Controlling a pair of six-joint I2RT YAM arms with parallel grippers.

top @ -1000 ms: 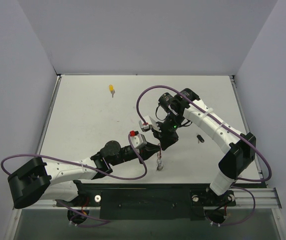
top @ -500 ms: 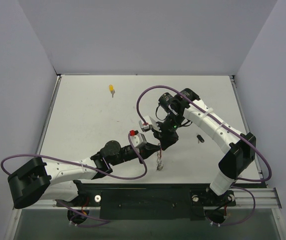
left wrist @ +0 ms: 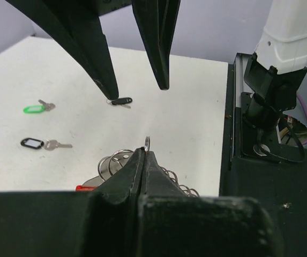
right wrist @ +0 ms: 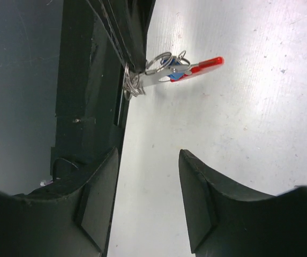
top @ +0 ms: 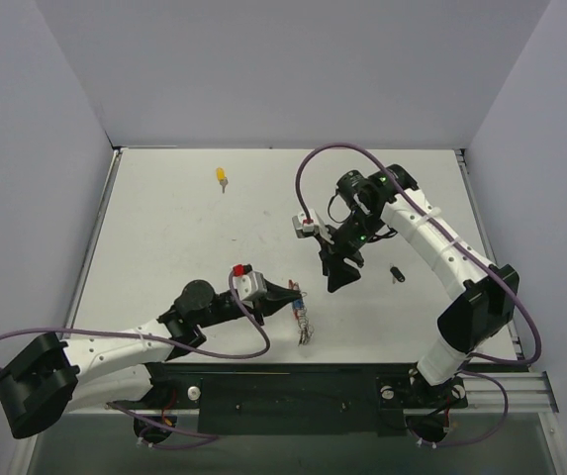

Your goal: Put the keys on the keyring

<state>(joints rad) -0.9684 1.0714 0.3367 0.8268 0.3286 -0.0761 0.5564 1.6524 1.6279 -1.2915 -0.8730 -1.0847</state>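
My left gripper (left wrist: 145,151) is shut on a thin silver ring of the keyring (left wrist: 114,159), a bunch of silver rings with a red piece. In the top view the keyring (top: 304,325) hangs below the left gripper (top: 295,296) near the table's front edge. In the right wrist view a blue key head shows on the keyring (right wrist: 158,67). My right gripper (top: 340,281) hovers open up and to the right of it, and nothing lies between the jaws of the right gripper (right wrist: 148,156). Loose keys lie apart: yellow (top: 222,176), black (top: 396,273), green (left wrist: 35,108).
A black-outlined key tag (left wrist: 32,143) with a silver key lies on the white table (top: 164,237). The black front rail (top: 293,388) runs under the arm bases. Grey walls close in the table on three sides.
The right gripper opened, let go at the keyring and drew back up and right. The left gripper closed fully and carried the keyring left.
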